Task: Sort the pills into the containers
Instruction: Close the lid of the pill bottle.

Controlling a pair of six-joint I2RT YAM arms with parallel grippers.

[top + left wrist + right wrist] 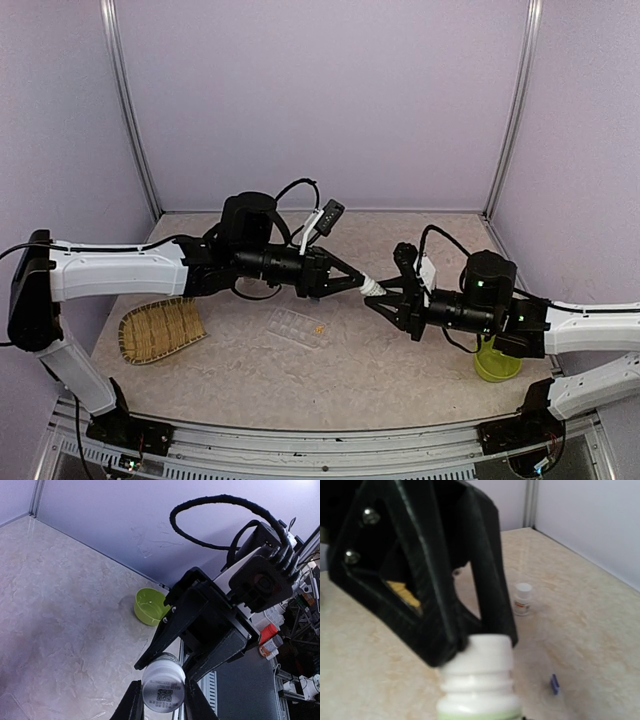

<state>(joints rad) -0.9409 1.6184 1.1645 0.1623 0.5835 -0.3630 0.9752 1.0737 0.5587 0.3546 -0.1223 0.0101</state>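
- Gripping a small white plastic bottle (373, 287) in mid-air, my left fingers (131, 705) and my right fingers (395, 297) are each closed on one end of it. Its ribbed neck and smooth round cap point towards the left pair.
- I judge this to be the opening step: the cap has to come off before any pill can be tipped out.
- The next move calls for opening my left fingers while the right ones keep a firm hold, since the smooth plastic could slip.
- Below, the flat clear plastic box (298, 327) with small compartments lies on the mottled beige surface (400, 370). A few orange-yellow pills (319, 328) show at its right end.
- One tiny flat dark blue piece (554, 684) lies loose on the surface, and a second small white bottle (522, 599) stands upright beyond it.
- Farther out are an oval woven bamboo tray (160, 330) to my left and a glossy lime-green round bowl (497, 365) to my right.
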